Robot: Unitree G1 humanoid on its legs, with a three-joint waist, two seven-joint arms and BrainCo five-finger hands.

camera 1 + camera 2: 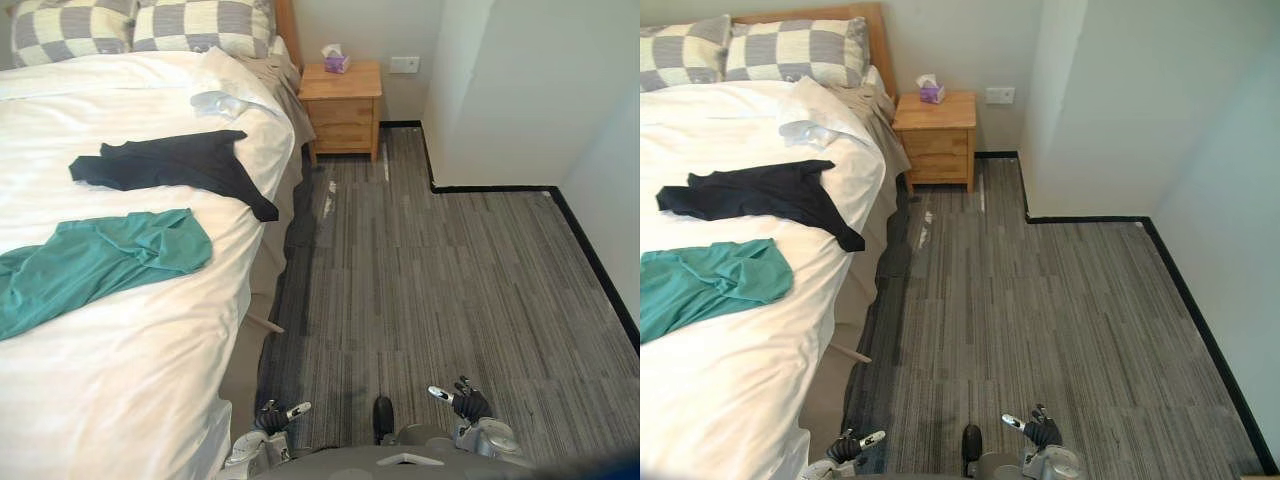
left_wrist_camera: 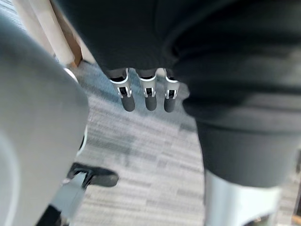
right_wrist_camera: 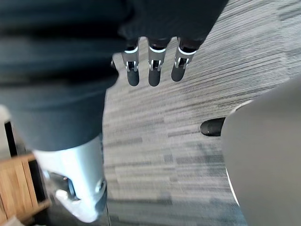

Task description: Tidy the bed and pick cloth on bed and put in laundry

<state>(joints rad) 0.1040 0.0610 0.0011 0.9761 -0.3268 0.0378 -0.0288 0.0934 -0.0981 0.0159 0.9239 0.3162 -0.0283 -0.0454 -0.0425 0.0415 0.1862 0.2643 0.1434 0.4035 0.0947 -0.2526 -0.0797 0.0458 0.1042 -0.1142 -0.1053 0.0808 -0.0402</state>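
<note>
A black garment (image 1: 175, 162) lies spread across the white bed (image 1: 120, 360), its tail reaching the bed's right edge. Nearer to me a teal garment (image 1: 90, 262) lies crumpled on the sheet. A small pale cloth (image 1: 218, 101) rests close to the pillows. My left hand (image 1: 274, 415) hangs low beside the bed's near corner, its fingers (image 2: 148, 94) straight and holding nothing. My right hand (image 1: 462, 402) hangs low over the carpet, its fingers (image 3: 155, 70) relaxed and empty. Both hands are well away from the clothes.
Two checked pillows (image 1: 150, 28) lean at the headboard. A wooden nightstand (image 1: 342, 108) with a tissue box (image 1: 335, 60) stands by the bed's far corner. Grey striped carpet (image 1: 440, 290) runs along the bed's right side up to white walls with black skirting.
</note>
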